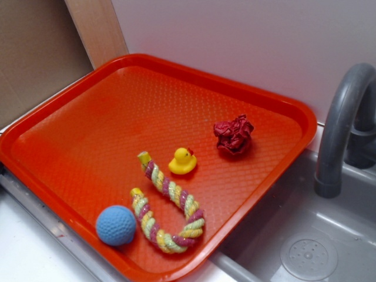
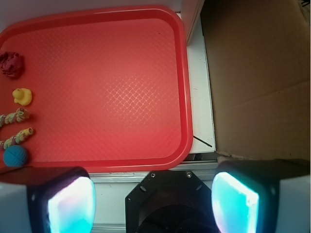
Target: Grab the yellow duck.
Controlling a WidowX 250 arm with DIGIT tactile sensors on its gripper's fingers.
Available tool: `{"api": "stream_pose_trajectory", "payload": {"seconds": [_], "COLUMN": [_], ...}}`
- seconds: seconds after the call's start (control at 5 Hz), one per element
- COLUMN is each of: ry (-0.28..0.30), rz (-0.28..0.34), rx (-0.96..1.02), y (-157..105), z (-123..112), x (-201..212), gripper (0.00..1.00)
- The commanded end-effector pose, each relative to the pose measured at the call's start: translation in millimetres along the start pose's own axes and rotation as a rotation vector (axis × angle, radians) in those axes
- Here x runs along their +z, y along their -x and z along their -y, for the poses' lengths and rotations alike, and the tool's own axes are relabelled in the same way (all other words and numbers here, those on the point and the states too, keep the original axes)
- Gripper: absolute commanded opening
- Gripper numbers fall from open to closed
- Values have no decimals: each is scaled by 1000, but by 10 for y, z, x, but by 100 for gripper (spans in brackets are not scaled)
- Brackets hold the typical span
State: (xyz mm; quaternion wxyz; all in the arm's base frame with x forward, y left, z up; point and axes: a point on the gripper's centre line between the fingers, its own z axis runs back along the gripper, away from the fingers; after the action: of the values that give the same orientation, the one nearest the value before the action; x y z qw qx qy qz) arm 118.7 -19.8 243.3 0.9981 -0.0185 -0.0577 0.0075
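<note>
Wrist view has the tool (image 2: 153, 199) wide open and empty, yellow duck (image 2: 22, 96) way off at 10 o'clock, so it might snag the rope toy (image 2: 14, 127) instead.

In the wrist view the left edge cuts off most of the twisted rope toy (image 2: 14, 127), leaving only its two ends. The fingers (image 2: 72, 204) run off the bottom edge. In the exterior view the grey faucet (image 1: 343, 126) is cut by the right edge, and the tray's (image 1: 176, 64) near corner by the bottom.
</note>
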Motion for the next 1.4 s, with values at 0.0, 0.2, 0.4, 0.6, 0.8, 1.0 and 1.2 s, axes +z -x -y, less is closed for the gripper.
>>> {"api": "stream_pose_trajectory", "payload": {"seconds": [0.0, 0.2, 0.4, 0.6, 0.8, 1.0, 1.2], "ry": [0, 51, 88, 119, 190, 185, 92], "rz": [0, 25, 75, 81, 67, 57, 29], "rx": [0, 13, 21, 28, 38, 56, 47], "y": [0, -54, -195, -334, -228, -272, -282], "z": [0, 272, 611, 930, 1320, 1632, 1912], "x": [0, -88, -184, -262, -279, -358, -547], "gripper": [100, 100, 100, 100, 100, 100, 100]}}
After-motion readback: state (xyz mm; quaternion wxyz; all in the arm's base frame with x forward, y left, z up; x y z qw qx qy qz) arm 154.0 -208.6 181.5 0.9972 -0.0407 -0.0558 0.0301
